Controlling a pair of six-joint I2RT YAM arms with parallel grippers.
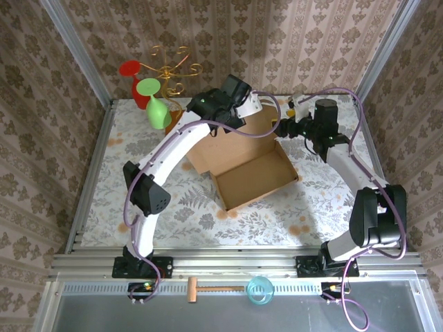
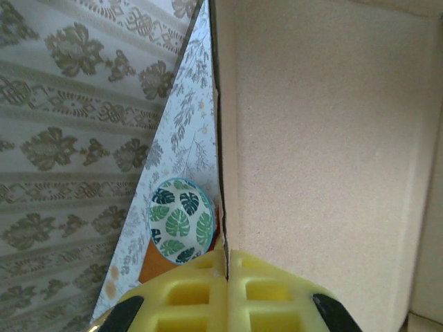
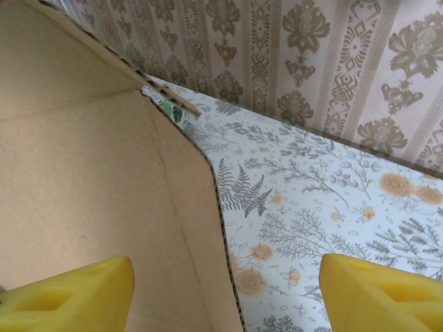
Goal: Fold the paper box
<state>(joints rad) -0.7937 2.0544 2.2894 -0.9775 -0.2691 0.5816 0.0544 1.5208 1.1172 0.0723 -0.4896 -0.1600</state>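
box of plain brown cardboard point(image 1: 256, 180), large and shallow, sits open mid floral-patterned desk point(image 1: 311, 207), left gripper point(image 2: 227, 290) jaws clamped on its upright flap, right gripper point(image 3: 225, 297) jaws spread wide astride another edge.

- At 11 o'clock on the floral bench point(image 1: 277, 214) we see a gold wire stand point(image 1: 173, 69), with a red goblet point(image 1: 129, 68) and a green goblet point(image 1: 158, 113) by it.
- We see a leaf-patterned bowl point(image 2: 181, 220) resting on the bench.
- At 6 o'clock, a wooden mallet point(image 1: 208, 289) lies beside a teal cup point(image 1: 259, 290).
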